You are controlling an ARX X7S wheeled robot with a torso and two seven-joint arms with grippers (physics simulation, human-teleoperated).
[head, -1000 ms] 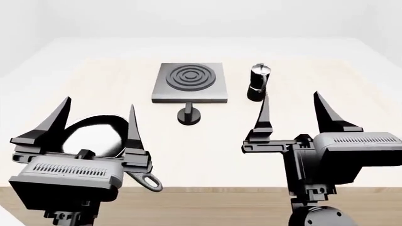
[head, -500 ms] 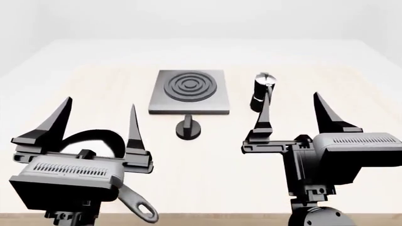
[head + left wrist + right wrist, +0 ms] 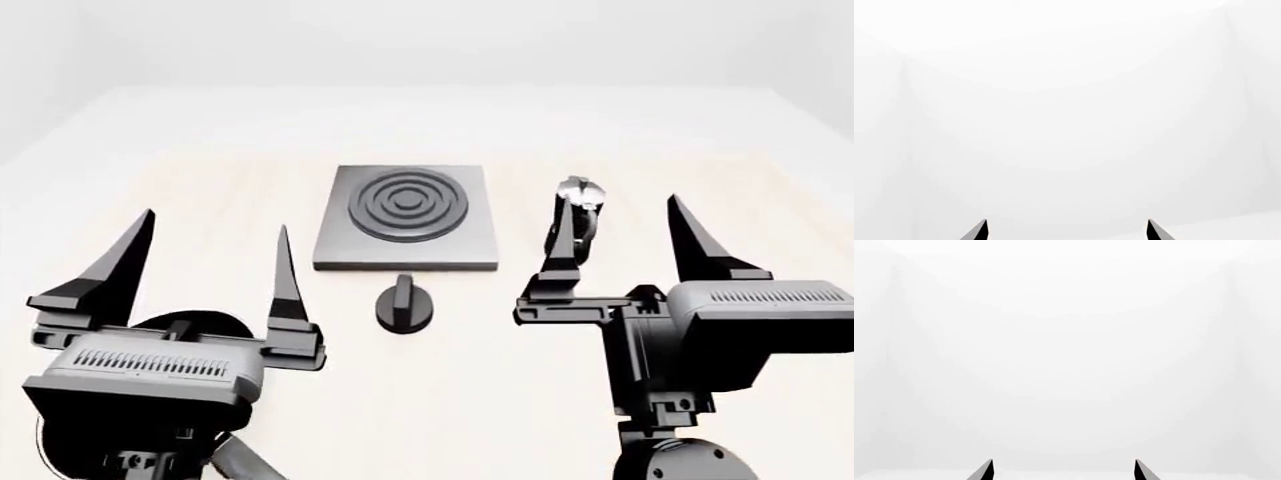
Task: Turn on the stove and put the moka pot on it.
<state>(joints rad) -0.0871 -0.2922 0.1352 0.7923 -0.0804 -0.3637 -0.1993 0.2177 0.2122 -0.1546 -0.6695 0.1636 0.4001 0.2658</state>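
Nearer now, moka pot (image 3: 578,213) — black base, silver top; both grippers (image 3: 207,258) (image 3: 625,245) spread, empty.

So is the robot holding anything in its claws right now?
No, nothing. The left gripper and right gripper are both open and empty. The moka pot stands on the table, beside the stove.

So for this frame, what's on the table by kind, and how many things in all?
Stove: 1
Knob: 1
Moka pot: 1
Frying pan, mostly hidden behind the left gripper: 1
Total: 4
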